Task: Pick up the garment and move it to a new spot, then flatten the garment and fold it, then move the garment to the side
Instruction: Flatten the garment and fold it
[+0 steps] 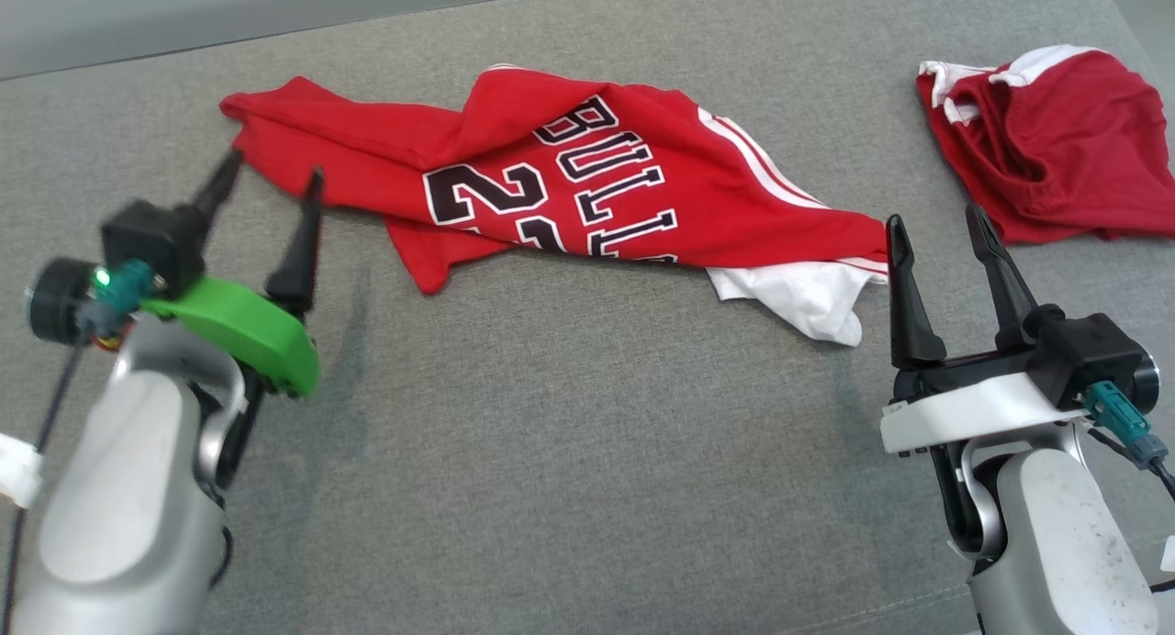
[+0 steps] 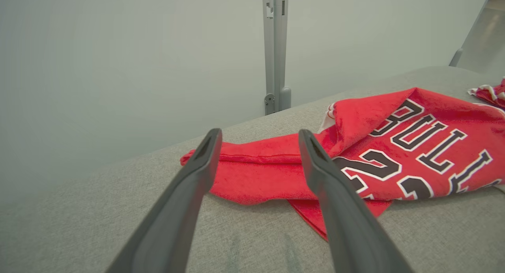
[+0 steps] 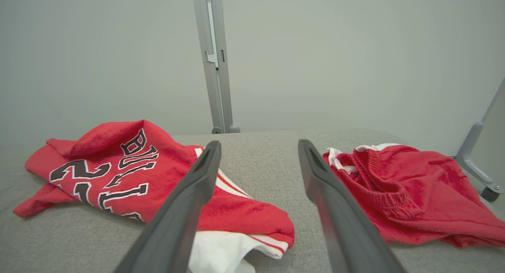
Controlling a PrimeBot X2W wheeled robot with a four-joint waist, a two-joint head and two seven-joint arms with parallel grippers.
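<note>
A red jersey (image 1: 587, 172) with black "BULLS" lettering and a white inner layer lies crumpled across the middle of the grey cushion. My left gripper (image 1: 273, 173) hangs open just short of the jersey's left end (image 2: 252, 166), its fingers straddling that red edge in the left wrist view. My right gripper (image 1: 932, 222) stands open beside the jersey's right end, where the white fabric (image 3: 225, 251) sticks out. Nothing is held between either pair of fingers.
A second red garment with white trim (image 1: 1056, 139) lies bunched at the back right (image 3: 398, 190). The grey cushion (image 1: 569, 451) stretches bare toward me. A pale wall with a vertical metal post (image 2: 275, 48) rises behind the cushion's far edge.
</note>
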